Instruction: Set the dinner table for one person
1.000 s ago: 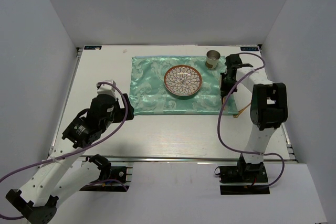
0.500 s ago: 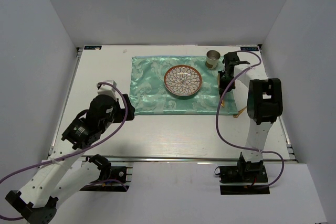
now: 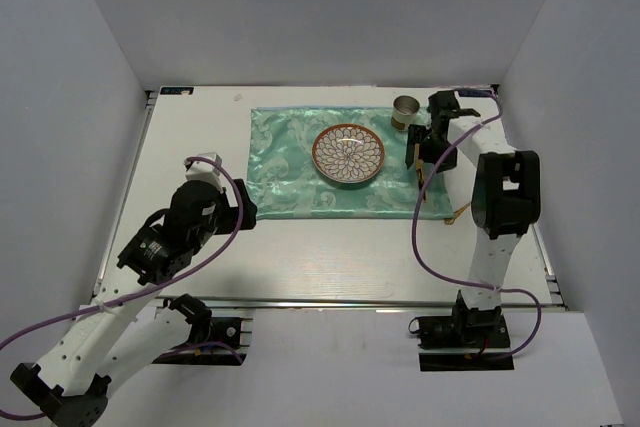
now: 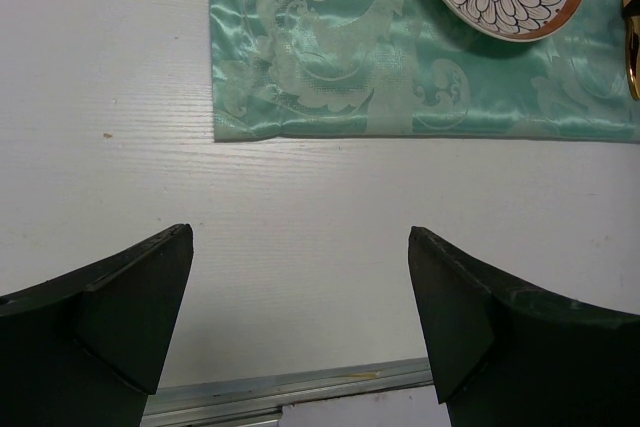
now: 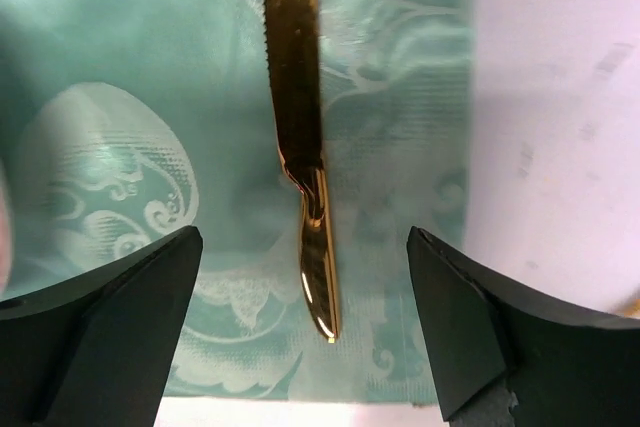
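Observation:
A gold knife [image 5: 298, 137] lies flat on the green patterned mat [image 5: 110, 97], near the mat's right edge and right of the patterned plate [image 3: 348, 155]. My right gripper [image 5: 305, 319] hovers just above the knife's handle, open, its fingers well apart on either side and touching nothing. From above, the knife [image 3: 416, 165] shows beside the right gripper [image 3: 428, 147]. A metal cup [image 3: 405, 112] stands at the mat's far right corner. My left gripper [image 4: 300, 317] is open and empty over the white dinner table [image 4: 300, 197], near the mat's near left corner.
Another gold utensil [image 3: 460, 212] lies on the bare tabletop right of the mat's near corner. A silver rail [image 4: 300, 392] runs along the table's near edge. Grey walls close in the table on three sides.
My right gripper has opened and let go of the gold knife, which now rests on the mat. The right arm shifted slightly toward the far side. The left arm has not moved.

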`<state>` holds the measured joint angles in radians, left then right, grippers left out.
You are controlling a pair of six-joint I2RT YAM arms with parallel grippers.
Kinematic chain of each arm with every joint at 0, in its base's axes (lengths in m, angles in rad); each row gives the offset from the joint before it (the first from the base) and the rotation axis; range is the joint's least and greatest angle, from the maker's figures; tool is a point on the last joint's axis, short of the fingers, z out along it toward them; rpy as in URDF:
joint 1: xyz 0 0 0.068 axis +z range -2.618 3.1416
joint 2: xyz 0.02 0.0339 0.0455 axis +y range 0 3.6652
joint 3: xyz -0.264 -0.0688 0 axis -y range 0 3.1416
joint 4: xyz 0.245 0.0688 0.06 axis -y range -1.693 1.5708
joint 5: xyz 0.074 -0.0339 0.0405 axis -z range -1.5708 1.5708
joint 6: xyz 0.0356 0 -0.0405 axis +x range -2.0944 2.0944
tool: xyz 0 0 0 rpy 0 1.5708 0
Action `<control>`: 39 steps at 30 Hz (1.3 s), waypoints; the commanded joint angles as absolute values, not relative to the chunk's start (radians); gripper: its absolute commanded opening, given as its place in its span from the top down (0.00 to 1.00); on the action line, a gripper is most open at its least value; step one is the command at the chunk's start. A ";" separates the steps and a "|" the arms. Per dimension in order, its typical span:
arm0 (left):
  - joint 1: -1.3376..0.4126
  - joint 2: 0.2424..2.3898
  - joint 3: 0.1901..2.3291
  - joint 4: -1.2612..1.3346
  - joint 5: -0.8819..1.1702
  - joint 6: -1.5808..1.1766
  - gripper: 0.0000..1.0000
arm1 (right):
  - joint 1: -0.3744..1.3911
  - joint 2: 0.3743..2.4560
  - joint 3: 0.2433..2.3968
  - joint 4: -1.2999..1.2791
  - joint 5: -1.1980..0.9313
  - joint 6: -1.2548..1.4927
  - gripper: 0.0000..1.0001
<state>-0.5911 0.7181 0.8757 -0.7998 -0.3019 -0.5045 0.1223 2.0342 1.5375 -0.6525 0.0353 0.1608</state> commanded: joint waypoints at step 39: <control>-0.594 0.649 0.867 -0.781 -0.295 -0.492 0.02 | -0.149 1.847 1.034 -0.428 0.321 0.742 1.00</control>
<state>-0.5911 0.6510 0.8738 -0.7994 -0.3023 -0.5041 -0.1429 1.8034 1.1023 -0.4412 0.3645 0.7471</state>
